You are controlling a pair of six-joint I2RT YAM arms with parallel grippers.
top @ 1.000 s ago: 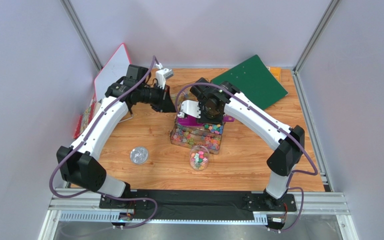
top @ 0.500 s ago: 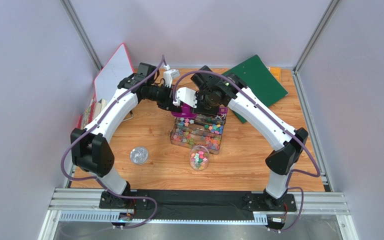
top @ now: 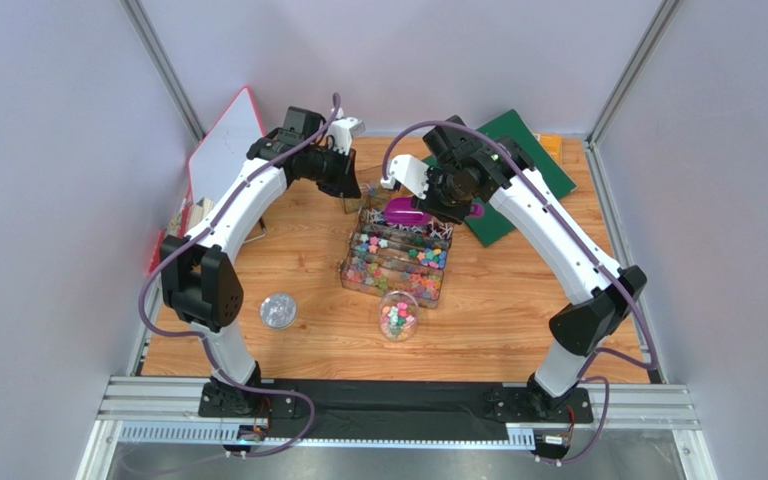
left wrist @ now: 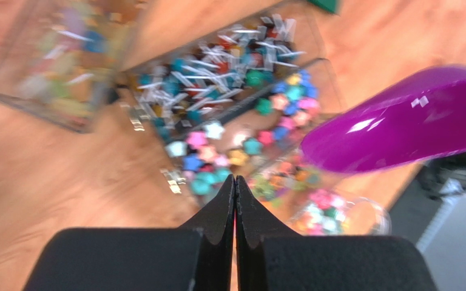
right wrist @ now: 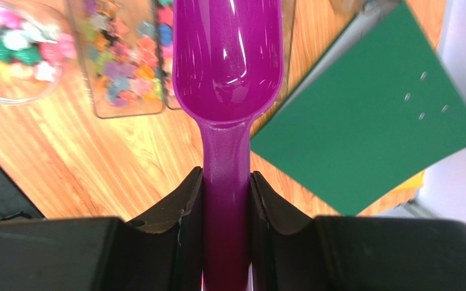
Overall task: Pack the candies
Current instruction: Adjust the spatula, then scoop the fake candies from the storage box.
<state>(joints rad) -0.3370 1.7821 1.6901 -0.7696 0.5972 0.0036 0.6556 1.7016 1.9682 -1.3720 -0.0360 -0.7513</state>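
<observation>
Sitting mid-bench, the candies (top: 396, 262) fill the compartments of a clear box (top: 344, 272), and more of them lie in a small round cup (top: 399, 295) just beside the box's near edge. I see bare wood of the bench (top: 518, 320) to the right of the box. On the left, a small clear lid (top: 278, 310) lies well apart from it. A green board (top: 518, 165) lies near the box's far right corner, and a white board (top: 223, 145) leans at the far left.

My right gripper (right wrist: 226, 182) is clamped on the handle of a purple scoop (top: 408, 212), with a finger on each side. The scoop's bowl hangs over the far end of the box. My left gripper (left wrist: 235, 182) hovers by the box's far left corner, its fingers pressed together and holding nothing.
</observation>
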